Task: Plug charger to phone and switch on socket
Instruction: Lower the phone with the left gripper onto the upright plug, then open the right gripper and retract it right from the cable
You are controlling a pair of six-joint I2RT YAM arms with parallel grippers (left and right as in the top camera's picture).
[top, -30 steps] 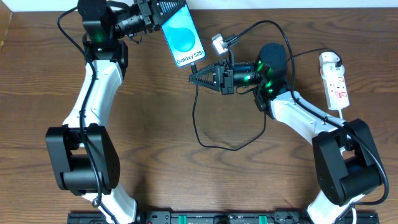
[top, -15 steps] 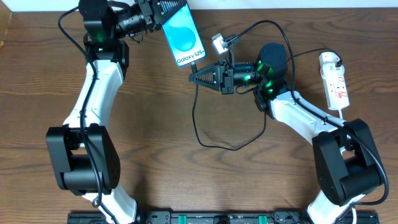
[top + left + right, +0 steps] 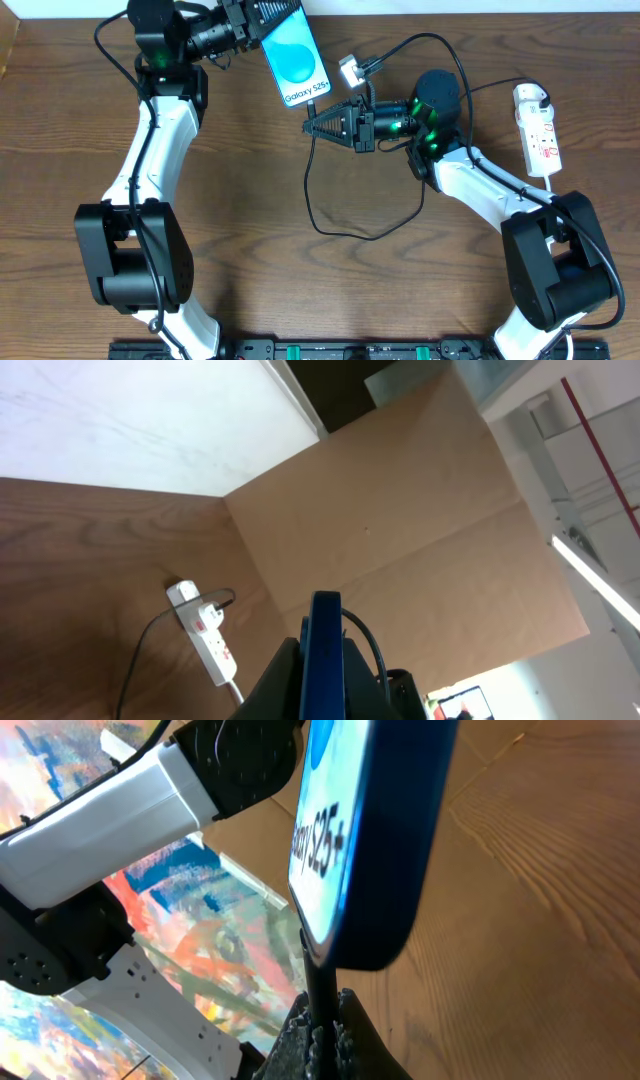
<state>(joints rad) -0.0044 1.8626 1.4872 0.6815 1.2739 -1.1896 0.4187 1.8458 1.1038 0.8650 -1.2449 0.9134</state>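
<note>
My left gripper (image 3: pixel 262 22) is shut on the phone (image 3: pixel 293 60), which has a bright blue screen with "Galaxy S25" text, and holds it tilted above the table at the back. In the left wrist view the phone (image 3: pixel 325 650) shows edge-on between the fingers (image 3: pixel 322 665). My right gripper (image 3: pixel 312 125) is shut on the charger (image 3: pixel 313 190), a thin black cable, just below the phone's lower end. In the right wrist view the cable end (image 3: pixel 320 990) rises from the fingers (image 3: pixel 322 1020) up to the phone's bottom edge (image 3: pixel 375 850). The socket (image 3: pixel 538 130), a white power strip, lies at the far right.
The black cable loops on the wooden table (image 3: pixel 250 230) below the right gripper and runs back under the right arm toward the socket. The socket also shows in the left wrist view (image 3: pixel 205 635). A pale wall edge runs along the back.
The right gripper with the cable end is still just below the phone's lower end. The left arm and phone have not moved.
</note>
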